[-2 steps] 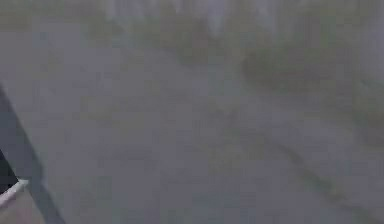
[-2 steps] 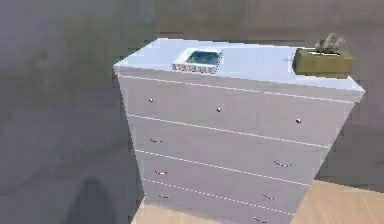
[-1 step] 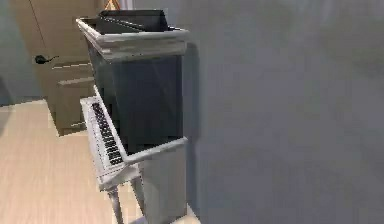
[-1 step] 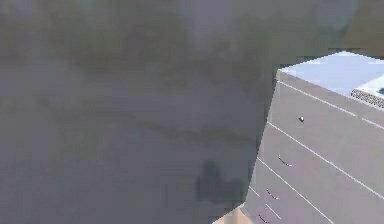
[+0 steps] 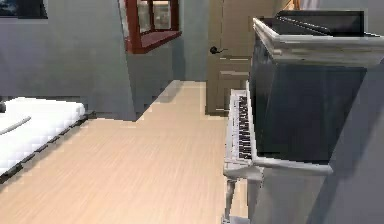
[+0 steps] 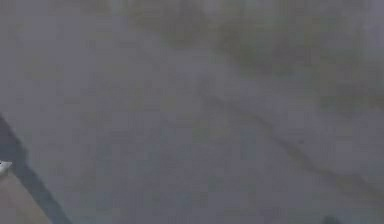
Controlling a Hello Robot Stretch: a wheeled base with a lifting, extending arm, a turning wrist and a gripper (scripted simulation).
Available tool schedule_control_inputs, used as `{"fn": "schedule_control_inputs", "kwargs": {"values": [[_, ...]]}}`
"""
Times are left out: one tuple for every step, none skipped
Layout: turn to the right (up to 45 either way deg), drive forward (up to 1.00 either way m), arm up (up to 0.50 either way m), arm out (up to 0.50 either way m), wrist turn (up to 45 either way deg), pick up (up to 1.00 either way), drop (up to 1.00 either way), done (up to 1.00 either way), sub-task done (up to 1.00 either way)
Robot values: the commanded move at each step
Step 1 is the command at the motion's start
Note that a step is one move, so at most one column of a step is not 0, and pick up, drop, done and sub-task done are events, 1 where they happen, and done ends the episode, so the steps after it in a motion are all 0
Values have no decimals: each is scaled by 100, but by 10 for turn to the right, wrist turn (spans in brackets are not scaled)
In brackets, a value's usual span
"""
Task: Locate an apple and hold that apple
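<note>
Forward view: a pale wooden floor [image 5: 150, 160] runs from the near edge toward a narrow passage at the far end, where a beige panelled door [image 5: 228, 70] stands with a dark handle [image 5: 216, 50] on its left side. At the view's left, a bed [image 5: 35, 125] with a white cover lies low on the floor, its corner pointing toward the middle of the room. Behind the bed rises a grey wall [image 5: 80, 55], and on the wall face that turns toward the passage a red-framed window [image 5: 150, 22] is set high up. At the view's right stands an upright piano [image 5: 300, 100] with a dark front panel and a whitish frame; its keyboard [image 5: 242, 125] juts out toward the floor on a turned leg. A dark flat object [image 5: 325, 22], too indistinct to name, lies on the piano's top. Arm side view: a plain grey surface [image 6: 200, 110] stands close by, and a dark slanted strip [image 6: 30, 180] crosses the lower left corner. From where I stand, I cannot tell the state of the gripper's fingers, and I cannot tell where the apple lies.
</note>
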Motion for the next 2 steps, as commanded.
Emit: {"fn": "schedule_control_inputs", "kwargs": {"values": [[0,85,0,0,0,0,0,0,0],[-30,0,0,0,0,0,0,0,0]]}}
